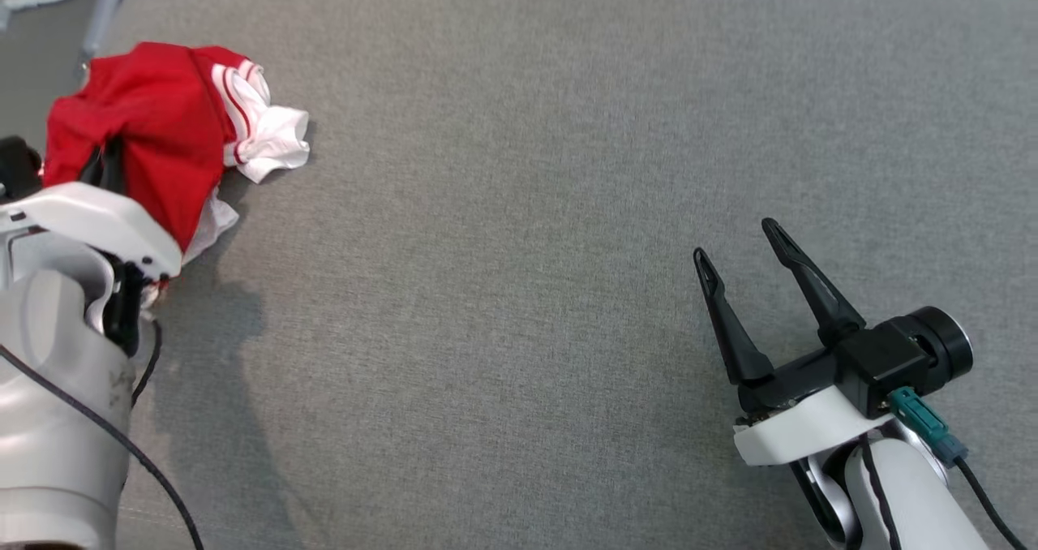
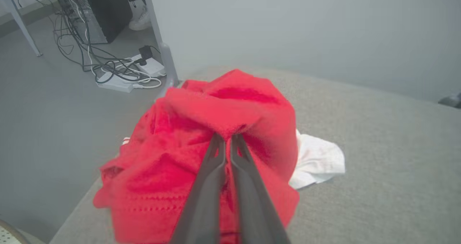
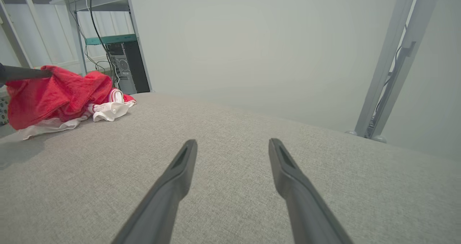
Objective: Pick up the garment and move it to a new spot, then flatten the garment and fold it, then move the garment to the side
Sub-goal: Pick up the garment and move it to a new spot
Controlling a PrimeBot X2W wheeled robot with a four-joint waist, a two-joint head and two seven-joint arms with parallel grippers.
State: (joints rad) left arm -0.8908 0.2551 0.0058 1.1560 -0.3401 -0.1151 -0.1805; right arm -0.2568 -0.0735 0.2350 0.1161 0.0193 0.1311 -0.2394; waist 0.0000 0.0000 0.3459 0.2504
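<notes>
The garment [image 1: 162, 120] is a crumpled red piece with white trim, bunched at the far left of the grey table [image 1: 519, 209]. In the left wrist view my left gripper [image 2: 226, 138] is shut on a fold of the red garment [image 2: 216, 129], its two dark fingers pressed together with the cloth pinched at their tips. In the head view the cloth covers those fingertips. My right gripper [image 1: 736, 238] hovers open over bare table at the lower right, far from the cloth. From the right wrist view the garment [image 3: 57, 96] lies at the far left, with the right gripper [image 3: 232, 145] open.
The table's left edge runs close to the garment, with the floor below. Cables and a power strip [image 2: 126, 75] lie on that floor beside a grey frame leg [image 2: 164, 53]. A metal frame post [image 3: 392, 60] stands past the table's far right edge.
</notes>
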